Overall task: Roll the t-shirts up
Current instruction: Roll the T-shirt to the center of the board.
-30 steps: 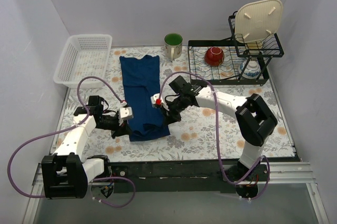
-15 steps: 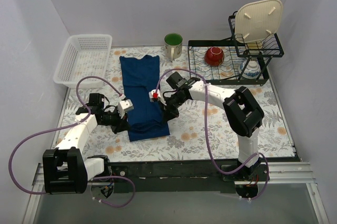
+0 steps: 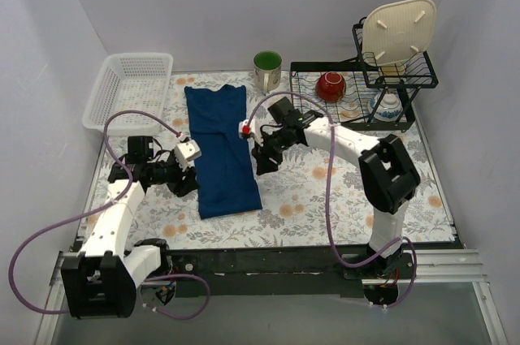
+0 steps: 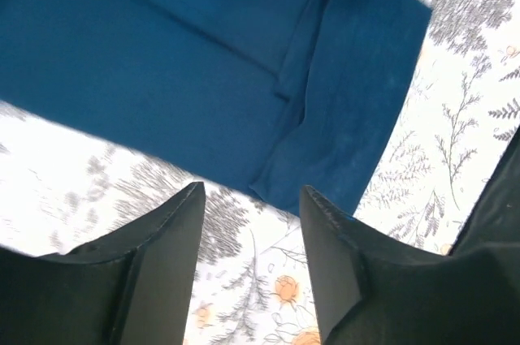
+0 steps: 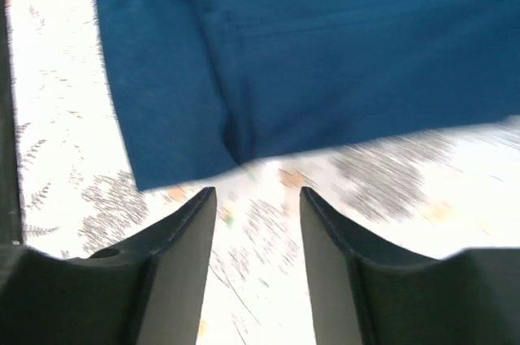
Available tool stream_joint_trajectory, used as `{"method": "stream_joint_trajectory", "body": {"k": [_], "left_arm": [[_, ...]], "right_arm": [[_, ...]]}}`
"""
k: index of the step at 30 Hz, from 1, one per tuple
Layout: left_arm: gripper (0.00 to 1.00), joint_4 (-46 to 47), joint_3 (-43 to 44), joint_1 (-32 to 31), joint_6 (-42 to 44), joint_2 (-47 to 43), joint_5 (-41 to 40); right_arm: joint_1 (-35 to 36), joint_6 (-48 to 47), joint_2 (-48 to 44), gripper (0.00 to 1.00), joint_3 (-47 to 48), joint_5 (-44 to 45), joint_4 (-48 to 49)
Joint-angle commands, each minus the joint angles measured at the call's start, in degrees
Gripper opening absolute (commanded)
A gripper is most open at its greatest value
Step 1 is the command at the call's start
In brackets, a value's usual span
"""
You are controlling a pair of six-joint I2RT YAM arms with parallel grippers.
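Left gripper (image 4: 248, 199) hangs open and empty just off the t-shirt (image 3: 221, 146), a long folded strip lying flat on the floral table (image 3: 325, 199) between the arms. It's light, floppy cotton that probably bunches, so pinch the near hem corners. Right gripper (image 5: 256, 199) is open too.

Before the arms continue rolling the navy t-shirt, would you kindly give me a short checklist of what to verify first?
1. Left gripper fingers apart, nothing between them: ok.
2. Right gripper fingers apart, nothing between them: ok.
3. Navy t-shirt folded into a long narrow strip and lying flat on the floral tablecloth: ok.
4. One gripper at each long edge of the strip, near its near end: ok.
5. Green mug standing apart from the strip's far end: ok.
6. Roll started: ok, the near end is folded over once.
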Motion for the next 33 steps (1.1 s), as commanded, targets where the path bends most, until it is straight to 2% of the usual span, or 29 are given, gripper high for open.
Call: {"method": "stream_joint_trajectory", "body": {"k": [1,3,7,10,16,20,22,26,28,29,30,31,33], "left_arm": [[0.57,-6.4,1.2,-0.6,13.8,-8.6,7.9],[0.62,-10.2,-0.1,-3.5,21.4,-9.2,9.2],[0.66,-10.1,-2.1,-10.4,23.4,-7.0,7.3],[0.67,-5.6,-5.4,-15.8,23.5,-7.2,3.5],[0.65,1.9,-11.5,-19.8,24.5,-5.4,-1.2],[0.59,11.7,-14.7,-21.4,20.8,-2.6,-4.6],[0.56,13.7,-15.7,-22.1,20.6,-1.2,-5.7],[0.47,17.3,-17.5,-22.6,19.4,2.1,-7.7],[0.36,17.3,-17.5,-22.6,18.8,2.6,-8.0],[0.28,17.0,-17.5,-22.6,18.6,2.7,-8.0],[0.10,16.7,-17.2,-22.6,17.4,2.7,-8.0],[0.04,16.7,-16.8,-22.6,16.1,2.9,-7.8],[0.00,13.1,-13.3,-22.3,14.5,4.1,-4.8]], "right_arm": [[-1.2,-1.4,-11.6,0.56,-2.4,3.7,3.1],[-1.2,-1.1,-13.9,0.59,-6.0,5.8,5.3],[-1.3,2.8,-16.6,0.62,-8.4,8.2,6.1],[-1.3,5.5,-19.7,0.63,-11.3,11.5,11.0],[-1.4,5.8,-23.7,0.65,-15.0,12.5,10.0],[-1.4,5.1,-26.3,0.66,-17.3,13.0,9.4],[-1.4,4.8,-27.6,0.66,-18.5,12.4,8.8],[-1.3,3.1,-29.9,0.66,-21.3,10.9,7.8],[-1.2,1.9,-32.0,0.66,-23.5,11.6,10.7],[-0.1,1.4,-33.0,0.65,-26.4,15.1,12.5],[1.2,0.8,-35.2,0.65,-28.8,18.4,16.0],[2.7,-2.6,-36.2,0.66,-30.7,20.8,21.2],[7.1,-5.0,-37.2,0.72,-34.9,22.6,24.7]]}}
